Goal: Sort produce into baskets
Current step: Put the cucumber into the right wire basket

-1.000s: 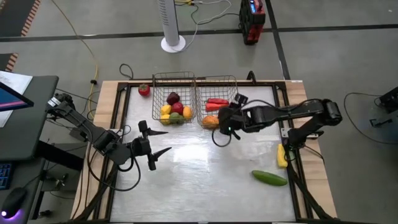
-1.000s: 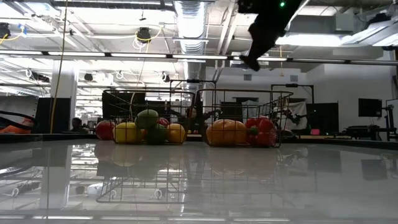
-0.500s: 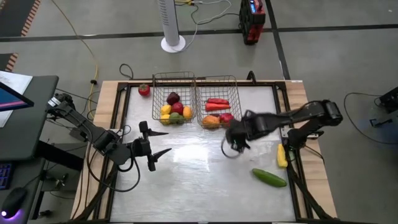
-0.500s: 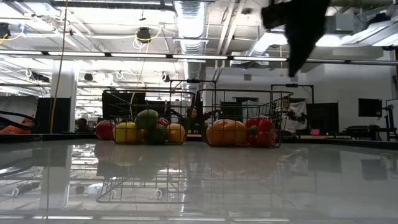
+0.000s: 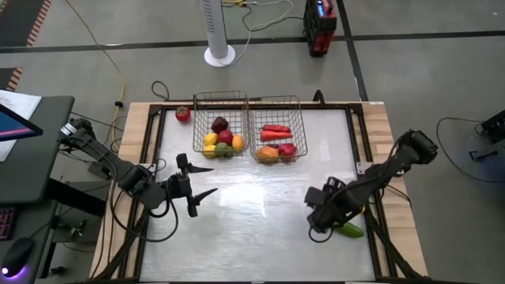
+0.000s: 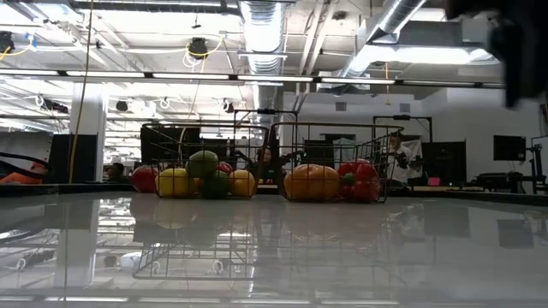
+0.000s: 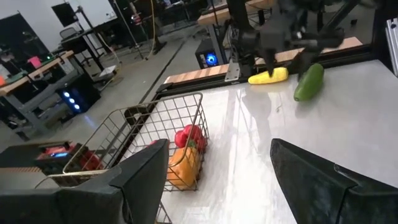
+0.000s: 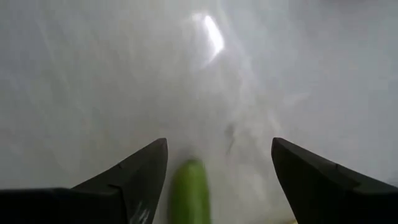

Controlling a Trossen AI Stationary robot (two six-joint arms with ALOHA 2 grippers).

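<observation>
Two grey wire baskets stand at the table's far middle: the left basket (image 5: pixel 221 126) holds several fruits, and the right basket (image 5: pixel 276 130) holds red and orange pieces. A green cucumber (image 5: pixel 349 230) lies on the table at the near right. A yellow piece (image 7: pixel 268 76) lies beyond it by the right edge. A red piece (image 5: pixel 183 114) lies left of the baskets. My right gripper (image 5: pixel 317 221) is open just above the cucumber's left end (image 8: pixel 189 193), which shows between its fingers. My left gripper (image 5: pixel 199 183) is open and empty at the left.
Black frame rails (image 5: pixel 371 229) run along the table's sides, close to the cucumber and the yellow piece. The white tabletop between the two arms and in front of the baskets is bare (image 5: pixel 252 213).
My right gripper has gone from the right basket toward the table's near right, down to the cucumber, and has opened wider. The produce has not moved.
</observation>
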